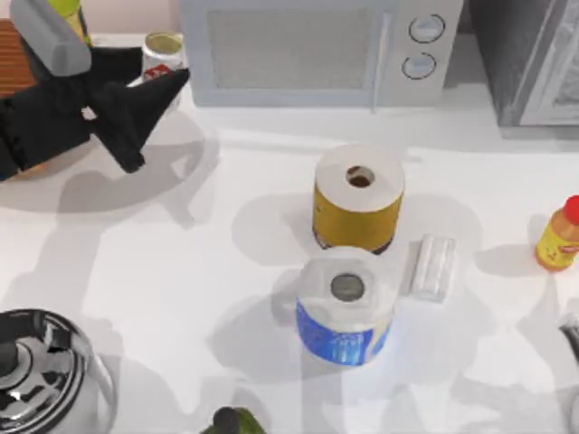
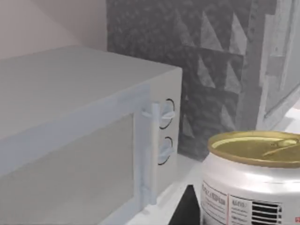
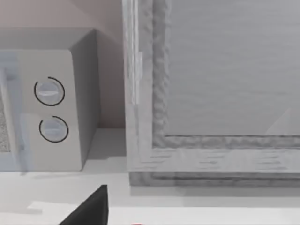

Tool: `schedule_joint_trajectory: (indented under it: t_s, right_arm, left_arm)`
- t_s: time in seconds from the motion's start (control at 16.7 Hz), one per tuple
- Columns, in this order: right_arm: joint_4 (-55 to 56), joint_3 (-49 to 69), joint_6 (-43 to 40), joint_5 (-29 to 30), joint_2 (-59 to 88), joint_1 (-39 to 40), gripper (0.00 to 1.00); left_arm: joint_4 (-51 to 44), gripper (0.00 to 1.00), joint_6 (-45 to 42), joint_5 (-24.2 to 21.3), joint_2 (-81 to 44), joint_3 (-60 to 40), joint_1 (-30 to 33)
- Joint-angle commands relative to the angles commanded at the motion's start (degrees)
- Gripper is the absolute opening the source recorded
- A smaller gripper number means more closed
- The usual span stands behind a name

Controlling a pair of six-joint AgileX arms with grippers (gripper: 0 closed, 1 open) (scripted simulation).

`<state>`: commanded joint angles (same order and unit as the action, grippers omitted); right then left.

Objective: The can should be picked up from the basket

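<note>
The can (image 1: 164,52), short with a beige-olive top and a white and red side, sits between the black fingers of my left gripper (image 1: 159,70) at the table's far left, beside the microwave. The left gripper is shut on it. In the left wrist view the can (image 2: 253,180) looms close, with one black fingertip (image 2: 187,210) beside it. A sliver of the orange-brown basket (image 1: 8,56) shows at the left edge, mostly hidden under my left arm. My right gripper (image 1: 571,339) stays at the right edge; one of its fingertips (image 3: 90,209) shows in the right wrist view.
A white microwave (image 1: 308,50) and a grey cabinet (image 1: 534,54) line the back. Mid-table stand a gold-wrapped roll (image 1: 357,203), a blue-wrapped roll (image 1: 346,312) and a small white packet (image 1: 432,267). A yellow bottle (image 1: 558,237) is at the right, a steel pot (image 1: 41,375) at the front left.
</note>
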<state>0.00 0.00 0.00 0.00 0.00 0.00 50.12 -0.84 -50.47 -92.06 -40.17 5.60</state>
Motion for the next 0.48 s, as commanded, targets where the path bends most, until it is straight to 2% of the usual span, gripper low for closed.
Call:
schedule_joint_trajectory:
  t_s: [0.24, 0.48]
  right_arm:
    - [0.0, 0.0, 0.0, 0.0, 0.0, 0.0, 1.0]
    - [0.0, 0.0, 0.0, 0.0, 0.0, 0.0, 1.0]
  left_arm:
    - [11.89, 0.0, -0.88, -13.23, -22.25, -9.35, 2.37]
    - [21.4, 0.0, -1.76, -23.74, -39.66, -16.82, 4.32]
